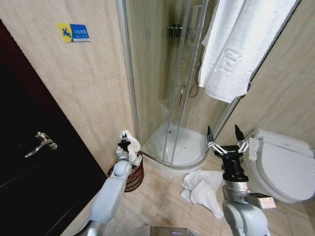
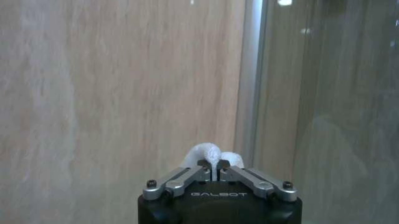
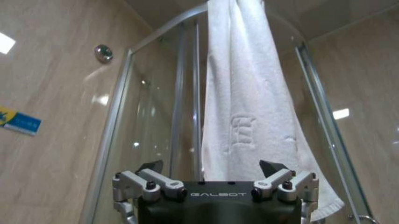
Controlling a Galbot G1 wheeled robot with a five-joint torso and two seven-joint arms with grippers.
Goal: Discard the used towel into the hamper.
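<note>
My left gripper (image 1: 124, 143) pinches a white towel (image 1: 131, 145) above the hamper (image 1: 133, 178), apparently clear of it; my right gripper (image 1: 226, 135) stands spread, empty.

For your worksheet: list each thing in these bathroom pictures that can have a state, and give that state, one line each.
left gripper: shut on a white towel, above the hamper
held towel: bunched, hanging toward the hamper
hamper: upright on the floor
right gripper: open, raised
floor towel: crumpled on the tiles
hanging towel: draped over the shower enclosure
toilet lid: closed
</note>
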